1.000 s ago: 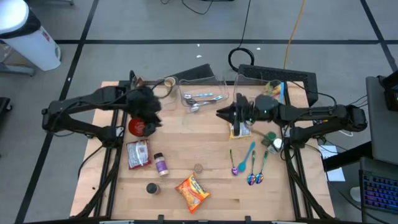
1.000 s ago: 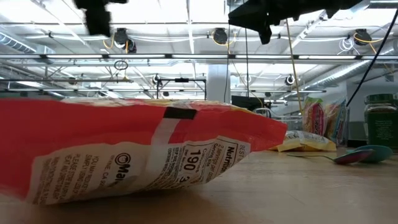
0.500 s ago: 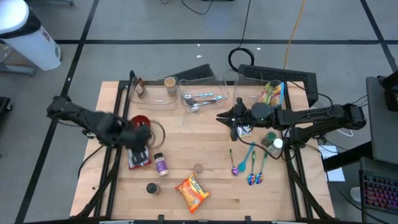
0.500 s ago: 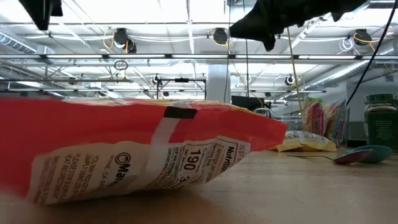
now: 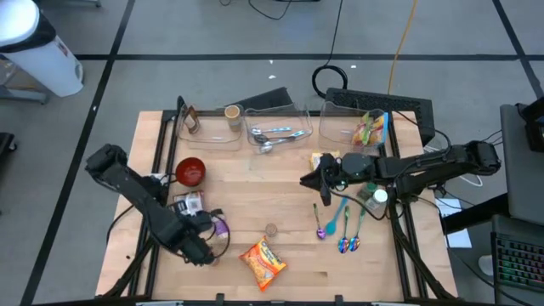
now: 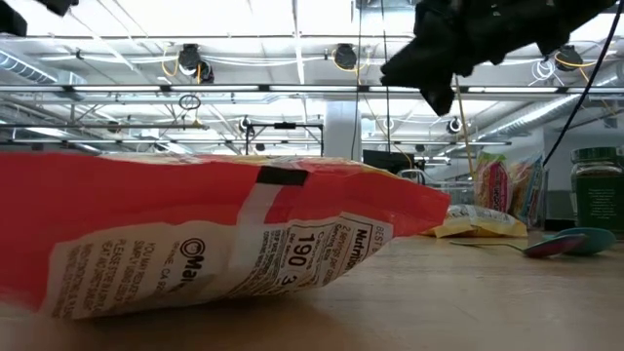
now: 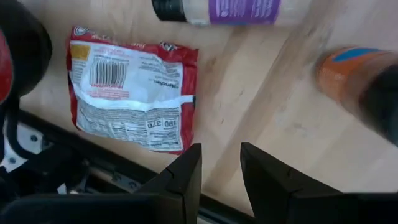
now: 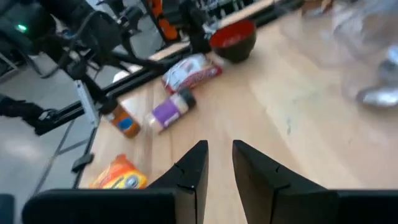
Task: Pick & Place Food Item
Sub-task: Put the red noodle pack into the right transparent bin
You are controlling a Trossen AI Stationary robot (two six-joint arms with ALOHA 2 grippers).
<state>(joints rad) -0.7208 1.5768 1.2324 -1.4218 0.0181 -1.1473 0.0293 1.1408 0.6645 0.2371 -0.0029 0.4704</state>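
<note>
One orange food packet lies flat, long axis diagonal.

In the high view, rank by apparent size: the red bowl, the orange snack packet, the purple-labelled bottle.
1. Orange crinkled snack packet
2. Round red bowl, only slightly smaller
3. Purple-labelled plastic bottle, partly hidden behind the left arm, so unsure

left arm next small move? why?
Probably lower the left gripper toward the orange-labelled bottle: its fingers stand slightly apart with nothing between them, the bottle stands close by, untouched. The right gripper hovers mid-table, also empty.
</note>
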